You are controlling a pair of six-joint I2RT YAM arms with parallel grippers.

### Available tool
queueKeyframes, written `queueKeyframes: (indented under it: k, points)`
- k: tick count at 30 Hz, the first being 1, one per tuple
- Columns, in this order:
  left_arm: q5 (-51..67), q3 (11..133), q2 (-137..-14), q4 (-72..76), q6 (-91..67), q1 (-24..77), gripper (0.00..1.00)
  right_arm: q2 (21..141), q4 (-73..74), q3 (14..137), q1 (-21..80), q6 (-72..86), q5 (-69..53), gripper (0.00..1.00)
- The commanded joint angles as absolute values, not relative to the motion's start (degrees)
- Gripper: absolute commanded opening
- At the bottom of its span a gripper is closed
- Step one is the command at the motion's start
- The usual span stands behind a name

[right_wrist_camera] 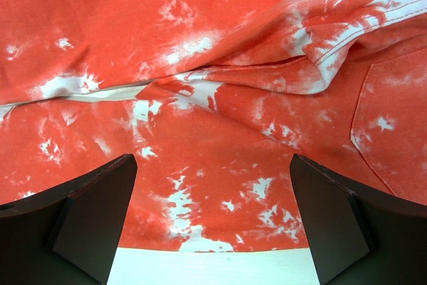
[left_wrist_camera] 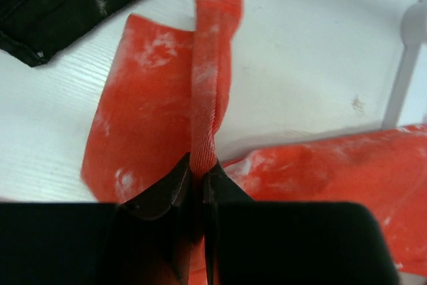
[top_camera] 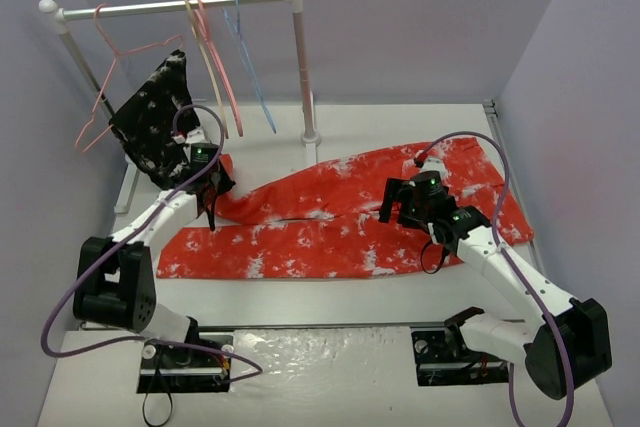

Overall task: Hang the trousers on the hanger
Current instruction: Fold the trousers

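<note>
Trousers (top_camera: 340, 217) lie flat on white tabletop (top_camera: 400, 292). Long axis runs left to right, tilted a little: leg ends at left, waist at far right. Two legs side by side; the farther leg ends at the left end effector (top_camera: 212, 192).

Several hangers hang by their hooks from the rail (top_camera: 170, 5) at the far side, well apart from the trousers. Black garment (top_camera: 155, 127) hangs at the rail's left end.

Plain pale lilac walls close in the left, far and right sides.

Left wrist view: left end effector (left_wrist_camera: 199, 168) is clamped on the leg hem, cloth pinched into a narrow raised ridge running away from the camera. Top view does not resolve this grip.

Right wrist view: right end effector (right_wrist_camera: 213, 185) is spread wide above the trousers, nothing between the fingers (right_wrist_camera: 93, 211); a folded seam and pocket edge show, with a strip of bare tabletop at the near edge. Only the top view shows rail and hangers.
</note>
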State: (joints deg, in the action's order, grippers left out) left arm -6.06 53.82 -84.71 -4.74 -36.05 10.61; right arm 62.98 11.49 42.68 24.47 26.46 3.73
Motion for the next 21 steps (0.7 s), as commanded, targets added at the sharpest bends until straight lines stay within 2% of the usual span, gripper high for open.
queueKeyframes:
  k: [1,6,10,14,18,21]
  points:
    - [-17.6,58.9,-72.8,-16.5,-39.2,14.0,0.00,60.9,10.3,43.5,24.8,25.8,5.4,0.97]
    - [-26.9,65.6,-65.4,-29.3,-40.0,16.8,0.00,60.5,10.3,43.3,24.8,25.4,5.4,0.97]
    - [-29.8,70.5,-66.2,-40.5,-43.9,17.1,0.00,61.2,10.2,43.7,24.8,25.0,5.7,0.97]
    - [-30.8,67.5,-67.7,-45.6,-48.1,16.9,0.01,61.9,10.2,44.4,24.7,25.0,5.6,0.97]
    - [-31.9,65.2,-73.4,-44.9,-48.1,16.3,0.17,62.7,10.2,44.7,24.8,25.1,5.2,0.97]
    - [-28.6,66.3,-78.3,-40.3,-46.6,16.5,0.20,63.6,10.2,45.0,24.8,24.6,5.1,0.97]
